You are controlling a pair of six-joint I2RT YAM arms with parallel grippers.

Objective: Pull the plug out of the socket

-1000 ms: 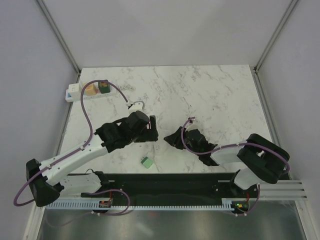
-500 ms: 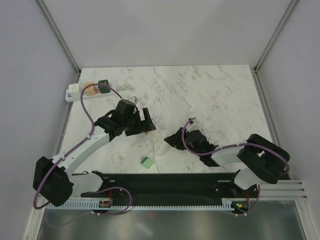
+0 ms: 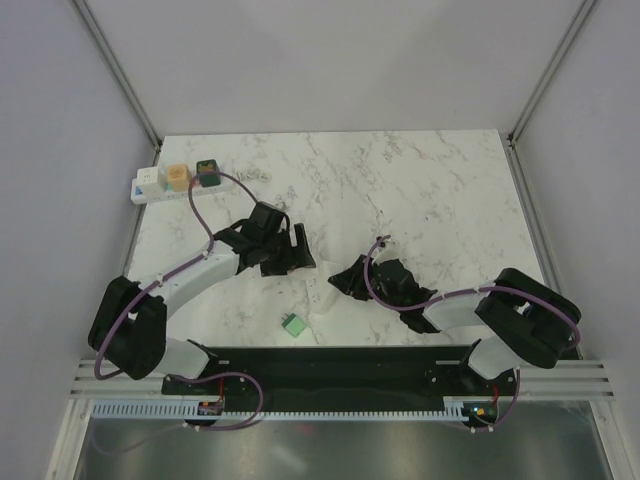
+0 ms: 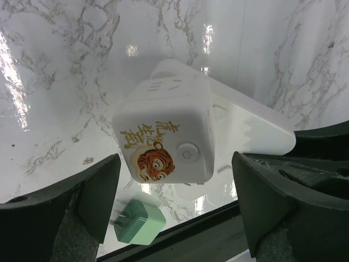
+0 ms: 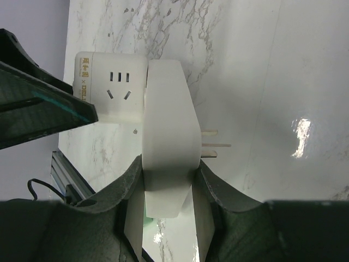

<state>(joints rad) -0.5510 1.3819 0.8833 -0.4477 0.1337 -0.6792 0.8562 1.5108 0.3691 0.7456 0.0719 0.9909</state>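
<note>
The white power strip lies at the table's far left. A yellow block and a dark green block sit on its face. My right gripper is shut on a flat white adapter with three bare prongs. A white cube socket sits against that adapter. The cube carries a tiger sticker in the left wrist view. My left gripper is open, with the cube between and beyond its fingers, not touching. In the top view the two grippers, left and right, face each other.
A loose mint-green charger plug lies near the table's front edge and also shows in the left wrist view. Small bits lie by the strip. The black base rail runs along the near edge.
My left arm has folded back toward its base and its elbow has swung right. Its gripper has stayed near the white cube. My right arm has not visibly moved.
</note>
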